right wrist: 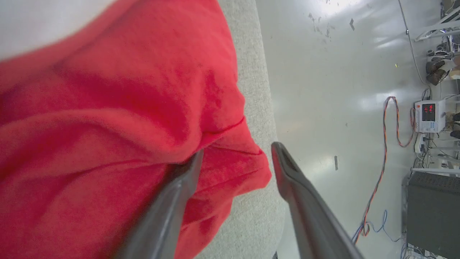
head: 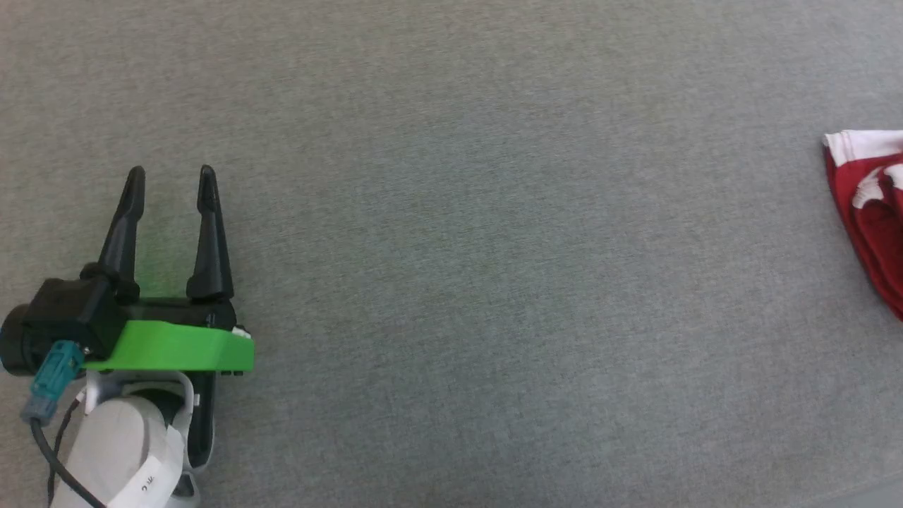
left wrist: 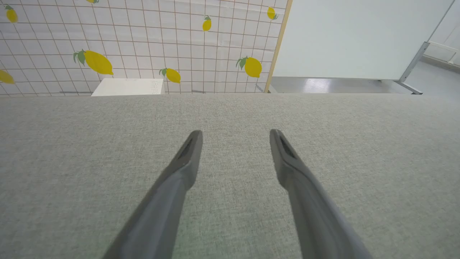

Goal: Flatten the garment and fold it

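The soft bright red fabric garment [head: 869, 219] with a white band lies bunched at the grey cloth-covered table's [head: 451, 212] right edge, not yet flattened or folded. My right gripper [right wrist: 236, 149] stands spread at its corner, clamping nothing. My left gripper [head: 170, 173], fingers parted, waits well apart.

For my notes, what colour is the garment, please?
The garment is bright red with a white band; right wrist view shows it best.

Grey woven-fabric table top [head: 494, 247]: left gripper [head: 169, 173] over its left part. Soft red fabric garment with white band [head: 871, 212] lies on the table's far right, well apart from it. Right gripper [right wrist: 237, 148] at the garment's corner by the table edge: one finger against the cloth, the other over the glossy pale floor [right wrist: 323, 90]. Behind the far edge: lemon-print tiled wall [left wrist: 143, 43], small white box [left wrist: 127, 87] before it.
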